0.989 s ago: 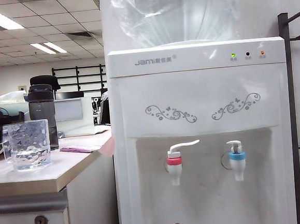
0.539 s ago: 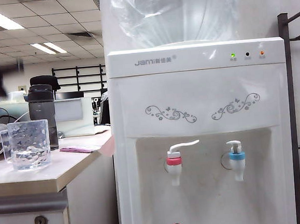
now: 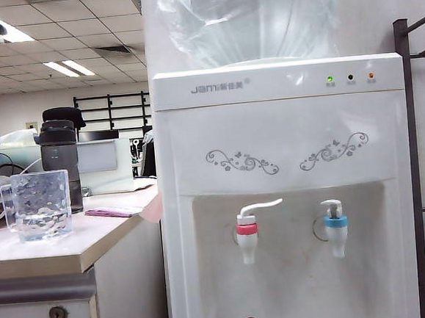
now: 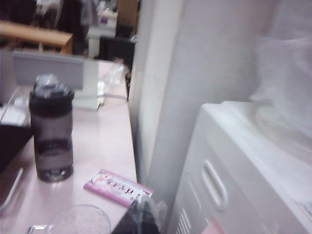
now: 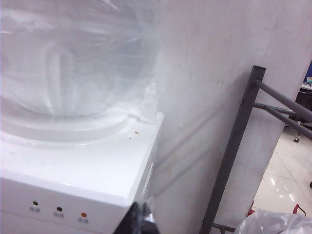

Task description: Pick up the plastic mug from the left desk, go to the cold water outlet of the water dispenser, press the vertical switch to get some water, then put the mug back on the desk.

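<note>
The clear dimpled plastic mug (image 3: 38, 206) stands upright on the cream top of the left desk (image 3: 65, 253), free of any gripper. In the left wrist view my left gripper (image 4: 139, 218) is shut and empty, high above the desk, with the mug's rim (image 4: 80, 220) just beside its tips. The white water dispenser (image 3: 280, 124) fills the middle. Its cold water outlet (image 3: 337, 232) has a blue collar, topped by the vertical switch (image 3: 332, 207). My right gripper (image 5: 140, 218) is shut and empty, up beside the dispenser's top corner (image 5: 112, 170).
A dark grey lidded bottle (image 3: 59, 162) stands behind the mug, with a pink booklet (image 3: 113, 211) to its right. The red-collared tap (image 3: 247, 237) sits left of the blue one. A dark metal rack (image 3: 413, 158) stands right of the dispenser. A clear water bottle (image 5: 73, 58) sits on top.
My left arm has risen from beside the mug and reached the exterior view's top left corner. Its jaws have closed. The mug stays on the desk. The right arm has not moved.
</note>
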Motion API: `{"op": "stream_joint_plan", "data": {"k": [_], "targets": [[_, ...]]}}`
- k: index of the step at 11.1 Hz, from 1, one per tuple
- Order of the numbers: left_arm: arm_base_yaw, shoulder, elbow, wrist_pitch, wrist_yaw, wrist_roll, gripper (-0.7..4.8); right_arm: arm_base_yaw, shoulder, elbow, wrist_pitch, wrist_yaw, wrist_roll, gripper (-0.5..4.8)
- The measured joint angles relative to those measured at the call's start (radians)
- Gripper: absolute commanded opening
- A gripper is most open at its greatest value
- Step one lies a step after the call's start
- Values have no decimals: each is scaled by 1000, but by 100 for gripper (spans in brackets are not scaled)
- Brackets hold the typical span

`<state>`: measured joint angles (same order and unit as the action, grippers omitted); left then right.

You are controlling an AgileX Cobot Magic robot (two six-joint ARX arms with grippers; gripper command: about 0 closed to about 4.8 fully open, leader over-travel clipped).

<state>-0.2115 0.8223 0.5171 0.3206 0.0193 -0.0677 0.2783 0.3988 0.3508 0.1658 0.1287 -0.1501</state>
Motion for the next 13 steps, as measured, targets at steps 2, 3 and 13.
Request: {"op": "stream_joint_plan", "data": {"k": [2,3,13], "targets": [[-15,-205,-145,-28,3,26,-6,0,0,0,-8,0,0,-5],[-15,-321,-217,-72,4,-5,-6,0,0,0,-19,0,0,-5],[163,-819,-509,-364,-62,41,-6,0,1,0,-27,2,0,-5]]}}
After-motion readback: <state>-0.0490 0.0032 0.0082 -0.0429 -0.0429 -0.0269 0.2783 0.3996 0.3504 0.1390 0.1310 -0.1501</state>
